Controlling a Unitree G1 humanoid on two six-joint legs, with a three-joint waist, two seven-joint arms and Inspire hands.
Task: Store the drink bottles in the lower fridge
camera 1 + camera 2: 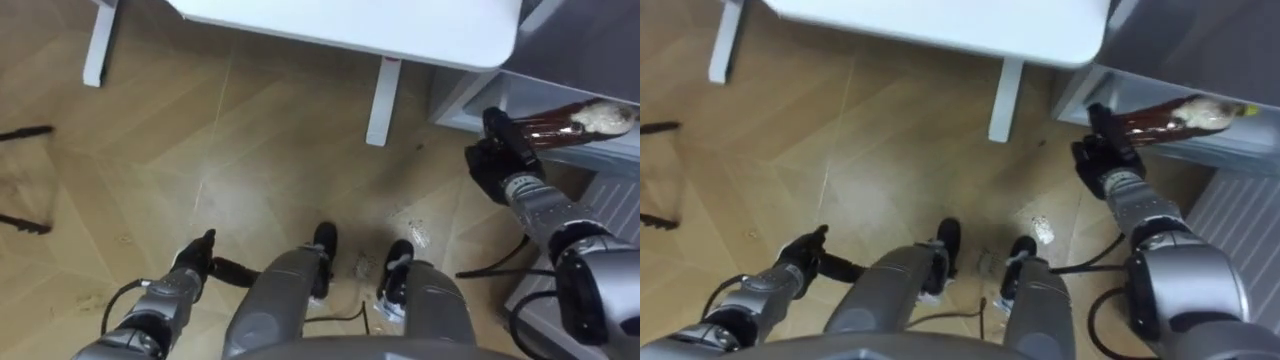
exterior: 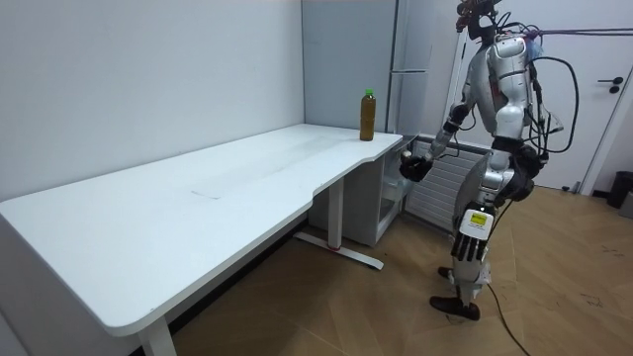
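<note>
Right hand (image 1: 503,150) with fingers clamped on the brown bottle (image 1: 565,122), which juts beyond the fingertips into the fridge (image 1: 455,100). Gripped by one end, it may tip and slip. Left hand (image 1: 193,262) hangs slack-fingered.

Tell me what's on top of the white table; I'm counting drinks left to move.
One green-capped bottle of brown drink stands upright at the white table's far corner, near the fridge. Only the spot right behind it is hidden.

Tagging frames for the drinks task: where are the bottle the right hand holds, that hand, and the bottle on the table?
held bottle (image 1: 560,125): left eye view, brown body.
right hand (image 1: 497,160): left eye view, its back.
table bottle (image 2: 367,119): room view, mid body.
</note>
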